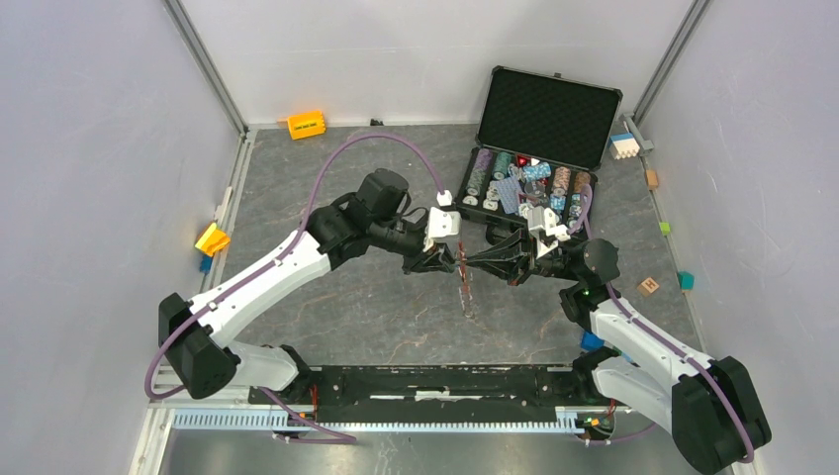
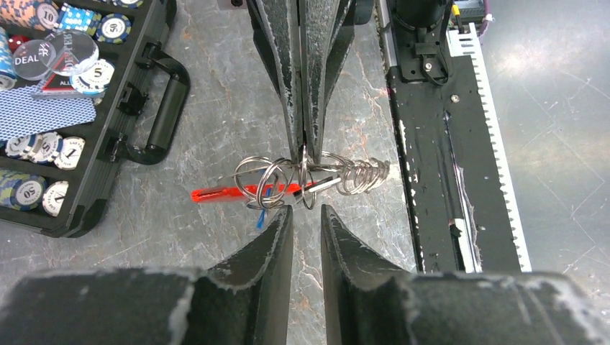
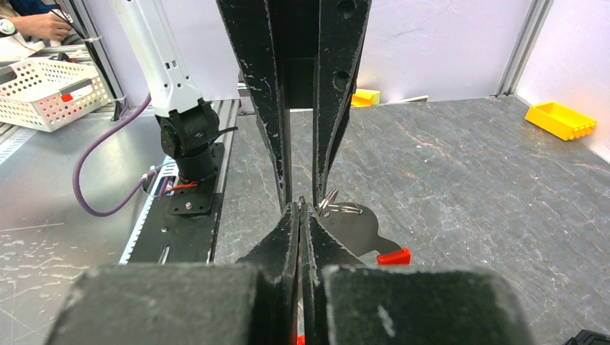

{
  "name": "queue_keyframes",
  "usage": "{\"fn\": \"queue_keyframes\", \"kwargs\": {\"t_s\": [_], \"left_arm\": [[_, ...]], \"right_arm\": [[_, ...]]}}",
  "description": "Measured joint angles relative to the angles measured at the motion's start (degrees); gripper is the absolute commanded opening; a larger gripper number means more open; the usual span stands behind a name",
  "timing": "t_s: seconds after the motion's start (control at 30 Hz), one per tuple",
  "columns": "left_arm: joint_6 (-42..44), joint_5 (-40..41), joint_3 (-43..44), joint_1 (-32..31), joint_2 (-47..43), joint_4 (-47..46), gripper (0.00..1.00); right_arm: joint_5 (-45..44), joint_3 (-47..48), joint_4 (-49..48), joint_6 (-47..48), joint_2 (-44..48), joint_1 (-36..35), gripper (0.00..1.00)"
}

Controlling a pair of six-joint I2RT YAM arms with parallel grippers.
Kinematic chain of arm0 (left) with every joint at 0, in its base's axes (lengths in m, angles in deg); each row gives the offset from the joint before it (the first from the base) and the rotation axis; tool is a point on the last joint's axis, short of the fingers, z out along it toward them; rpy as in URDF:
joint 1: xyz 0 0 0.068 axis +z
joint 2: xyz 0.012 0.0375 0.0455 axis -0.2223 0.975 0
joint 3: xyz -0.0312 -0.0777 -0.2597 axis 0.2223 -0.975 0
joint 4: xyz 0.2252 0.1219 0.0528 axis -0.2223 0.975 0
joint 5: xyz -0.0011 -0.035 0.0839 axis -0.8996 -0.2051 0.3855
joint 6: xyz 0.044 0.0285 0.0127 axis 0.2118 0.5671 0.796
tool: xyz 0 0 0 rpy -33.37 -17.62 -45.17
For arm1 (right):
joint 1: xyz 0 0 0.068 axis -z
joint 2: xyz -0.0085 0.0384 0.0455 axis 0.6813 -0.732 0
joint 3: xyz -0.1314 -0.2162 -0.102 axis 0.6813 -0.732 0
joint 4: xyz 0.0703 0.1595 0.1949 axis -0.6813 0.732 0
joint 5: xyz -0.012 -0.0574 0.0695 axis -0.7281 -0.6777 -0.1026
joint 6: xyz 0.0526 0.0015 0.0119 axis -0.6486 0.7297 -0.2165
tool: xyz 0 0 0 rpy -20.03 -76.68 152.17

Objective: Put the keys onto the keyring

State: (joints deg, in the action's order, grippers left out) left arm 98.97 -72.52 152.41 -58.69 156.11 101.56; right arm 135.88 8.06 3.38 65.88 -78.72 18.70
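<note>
The keyring (image 1: 465,282) hangs above the table's middle between both grippers. In the left wrist view it is a cluster of silver rings (image 2: 270,180) with a coiled run (image 2: 363,176), a red fob (image 2: 223,192) and a short silver key (image 2: 327,185). A blue sliver (image 2: 260,218) shows under the rings. My right gripper (image 3: 299,207) is shut on one ring, pinching it from the far side (image 2: 303,152). My left gripper (image 2: 306,210) is open, with its tips just short of the rings and straddling that pinched ring. A flat silver piece (image 3: 352,231) with a red end (image 3: 394,256) hangs beside the right jaws.
An open black case (image 1: 542,111) of poker chips stands at the back right, its handle (image 2: 167,108) near the left gripper. An orange block (image 1: 306,124) lies at the back, a yellow block (image 1: 212,238) at the left wall, and small blocks along the right wall. A black rail (image 1: 435,381) runs along the near edge.
</note>
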Motion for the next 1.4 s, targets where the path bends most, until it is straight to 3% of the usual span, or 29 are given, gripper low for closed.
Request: {"fn": "queue_keyframes", "kwargs": {"t_s": [0.23,0.7,1.4], "left_arm": [[-0.85,-0.70,1.03,0.13,0.42,-0.04,0.23],[-1.70,-2.01,1.40,0.13,1.70,-0.04,0.02],[-6.16,-5.25,3.63,0.48,6.43,0.35,0.02]], "right_arm": [[0.00,0.00,0.00,0.02,-0.13,0.00,0.00],[0.02,0.00,0.04,0.07,-0.13,0.00,0.00],[0.52,-0.55,-0.87,0.07,-0.20,0.42,0.00]]}}
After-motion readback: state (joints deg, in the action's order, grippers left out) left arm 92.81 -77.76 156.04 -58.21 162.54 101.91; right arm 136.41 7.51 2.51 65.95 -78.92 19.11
